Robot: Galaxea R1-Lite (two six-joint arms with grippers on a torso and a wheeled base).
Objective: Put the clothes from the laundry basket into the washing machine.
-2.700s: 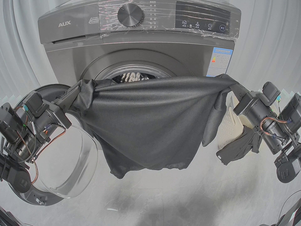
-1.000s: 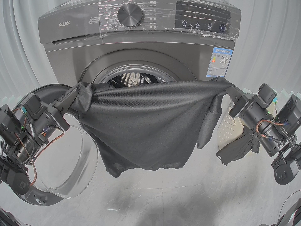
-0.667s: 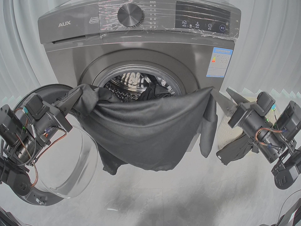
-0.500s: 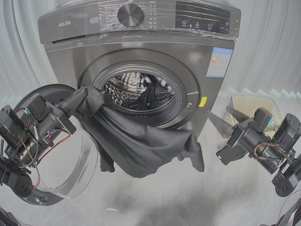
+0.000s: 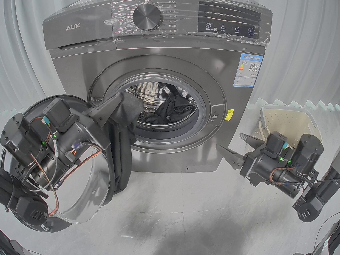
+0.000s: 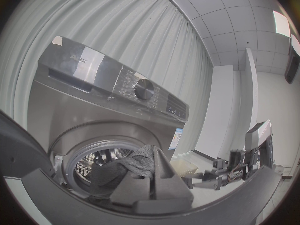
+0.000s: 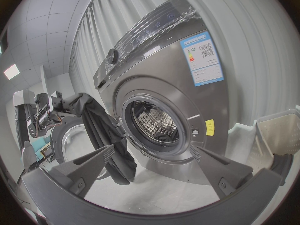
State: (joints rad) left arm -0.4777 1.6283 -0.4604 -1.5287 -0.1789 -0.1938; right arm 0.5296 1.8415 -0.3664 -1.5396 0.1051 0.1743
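Holding 1 corner at the drum's mouth

The left gripper (image 5: pixel 118 101) sits at the left rim of the opening of the grey front-loading washing machine (image 5: pixel 159 54), its fingers pressed together on a bunched corner of the dark grey mesh garment (image 5: pixel 122 149). That pinched corner lies just over the lip of the steel drum (image 5: pixel 156 89), placed there, I judge, so the cloth can be fed inward. The rest of the garment hangs outside, between the machine's front and the open round glass door (image 5: pixel 88 192), with its lower end near the floor. Other dark clothes (image 5: pixel 173 108) already lie inside the drum.

The right gripper (image 5: pixel 230 142) hangs low to the right of the opening, well apart from the garment, with fingers spread wide and nothing between them. It is beside the cream perforated plastic laundry basket (image 5: pixel 283 107), where the right wrist view shows a dark cloth (image 7: pixel 281 166) at the basket's edge.

With most of the garment dangling, pushing deeper with the left arm looks like the next need; the hanging part could snag on the door
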